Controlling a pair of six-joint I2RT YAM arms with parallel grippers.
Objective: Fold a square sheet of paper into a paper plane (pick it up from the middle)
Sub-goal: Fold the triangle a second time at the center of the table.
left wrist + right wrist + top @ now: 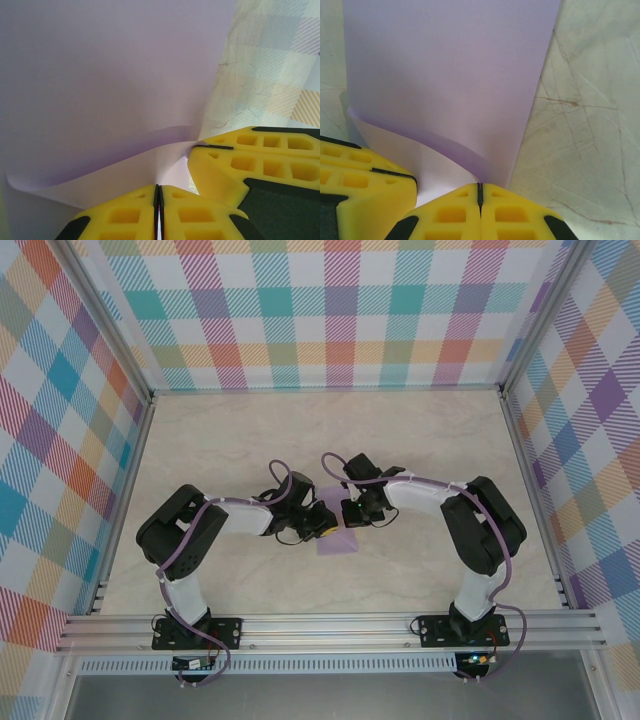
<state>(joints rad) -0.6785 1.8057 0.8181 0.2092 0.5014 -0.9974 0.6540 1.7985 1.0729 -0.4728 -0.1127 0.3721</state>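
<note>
The square sheet of paper (338, 543) is lavender-purple and sits at the table's middle, between the two arms. In the left wrist view the sheet (100, 90) curls up, and my left gripper (159, 192) is slightly open at one fold of it. The right gripper's yellow fingers (250, 165) pinch the same sheet just to the right. In the right wrist view my right gripper (480, 192) is shut on the sheet's (450, 75) near edge, which bends upward; the left gripper's fingers (360, 185) sit close at lower left. From above, the left gripper (322, 523) and right gripper (350, 515) nearly touch.
A pale marble tabletop (300, 430) lies all around the sheet, with bare marble (590, 125) to its right. Plaid-patterned walls (330, 310) and aluminium rails (330, 625) enclose the table on all sides.
</note>
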